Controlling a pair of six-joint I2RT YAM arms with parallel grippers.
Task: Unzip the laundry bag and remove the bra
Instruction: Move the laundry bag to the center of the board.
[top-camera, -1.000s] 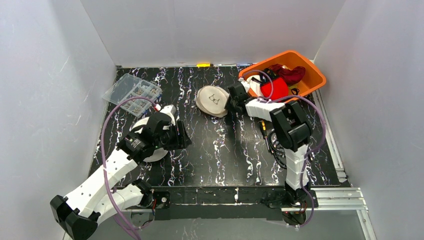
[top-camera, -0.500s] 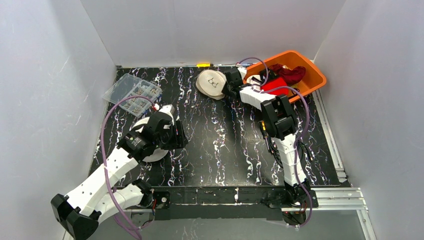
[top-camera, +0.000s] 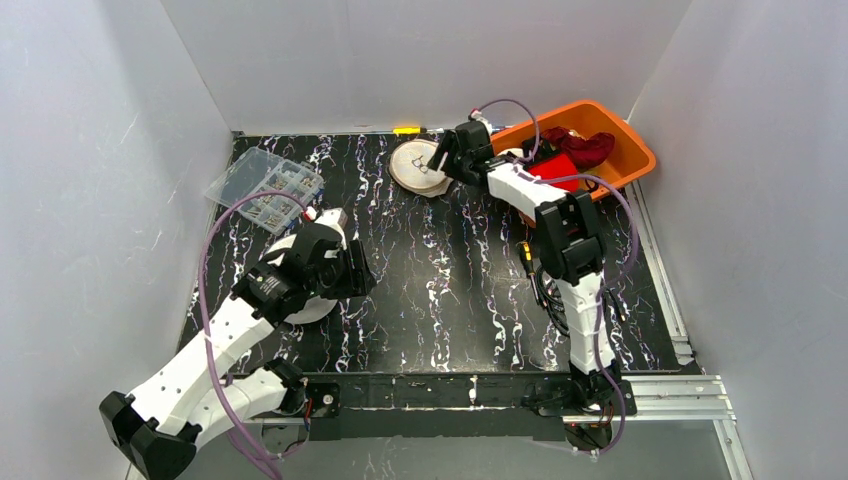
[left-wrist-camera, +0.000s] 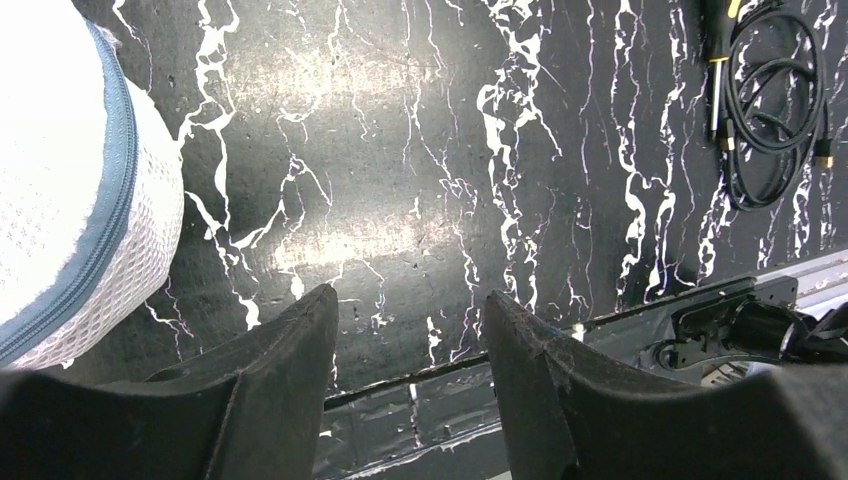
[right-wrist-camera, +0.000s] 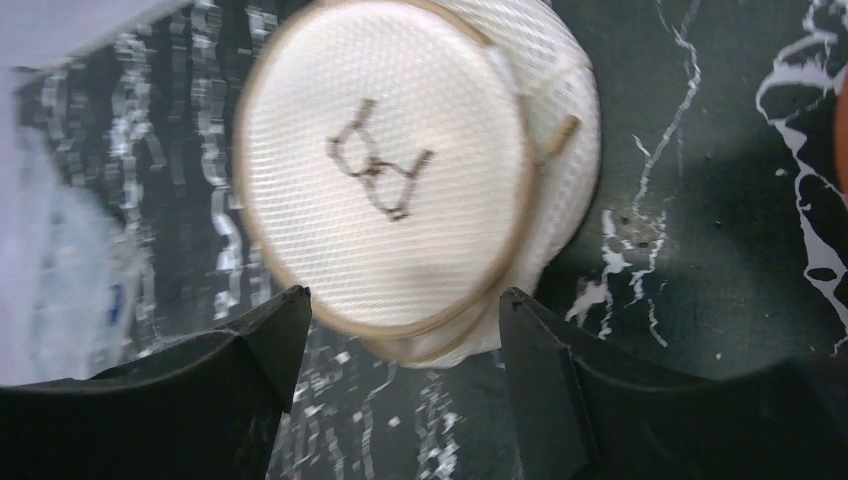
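A round white mesh laundry bag (top-camera: 415, 166) with beige trim lies flat at the back of the table, its flat mesh face toward the right wrist camera (right-wrist-camera: 395, 165). My right gripper (top-camera: 442, 160) hovers just over its right edge, open (right-wrist-camera: 405, 300), holding nothing. A second white mesh bag with a blue zip (left-wrist-camera: 70, 200) lies partly under my left arm (top-camera: 308, 308). My left gripper (top-camera: 362, 272) is open over bare tabletop (left-wrist-camera: 410, 295), to the right of that bag. No bra can be made out.
An orange bin (top-camera: 632, 150) with red garments stands at the back right, close behind the right arm. A clear compartment box (top-camera: 265, 185) sits at the back left. A black cable and a screwdriver (top-camera: 530, 268) lie near the right arm's base.
My right gripper carried the beige-trimmed bag toward the back of the table, then opened and let it go. The left arm has stayed put.
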